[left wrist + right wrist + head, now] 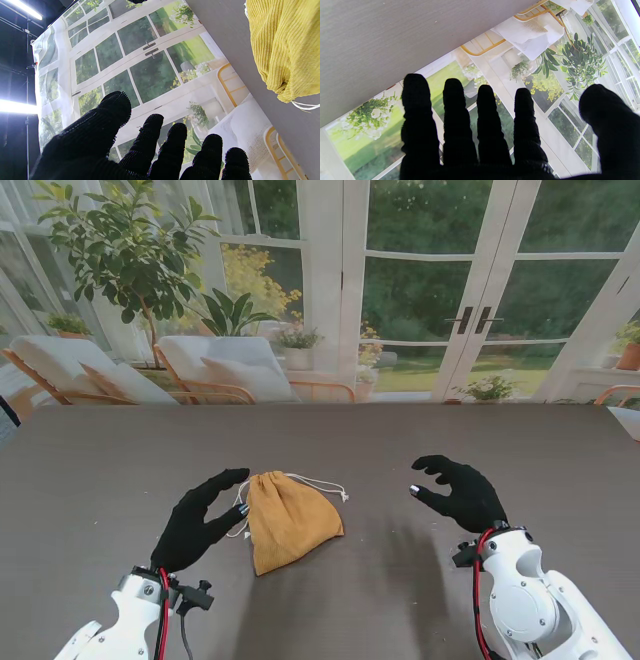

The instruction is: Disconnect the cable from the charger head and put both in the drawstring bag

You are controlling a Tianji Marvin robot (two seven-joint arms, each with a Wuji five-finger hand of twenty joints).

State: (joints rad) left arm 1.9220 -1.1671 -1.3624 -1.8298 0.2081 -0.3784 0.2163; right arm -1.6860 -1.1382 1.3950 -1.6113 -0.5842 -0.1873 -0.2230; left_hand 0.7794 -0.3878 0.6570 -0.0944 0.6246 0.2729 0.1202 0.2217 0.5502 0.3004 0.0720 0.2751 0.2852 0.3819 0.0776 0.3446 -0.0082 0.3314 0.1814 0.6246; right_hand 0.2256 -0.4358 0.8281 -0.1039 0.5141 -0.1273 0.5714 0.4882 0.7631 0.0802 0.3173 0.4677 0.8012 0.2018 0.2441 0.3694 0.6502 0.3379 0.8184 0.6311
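Wide bare table (420, 580) is seen between the hands and toward the far edge. The mustard ribbed drawstring bag (290, 520) lies flat, cinched, white cords trailing — just beside the left hand (195, 525), released. The right hand (462, 495) is spread, empty — well apart.

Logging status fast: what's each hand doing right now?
Left hand: open, empty, beside the drawstring bag.
Right hand: open, empty.

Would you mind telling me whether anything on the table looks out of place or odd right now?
Nothing stands out. The drawstring bag lies flat with its cords loose, and both the left hand and right hand are open. No cable or charger head shows.
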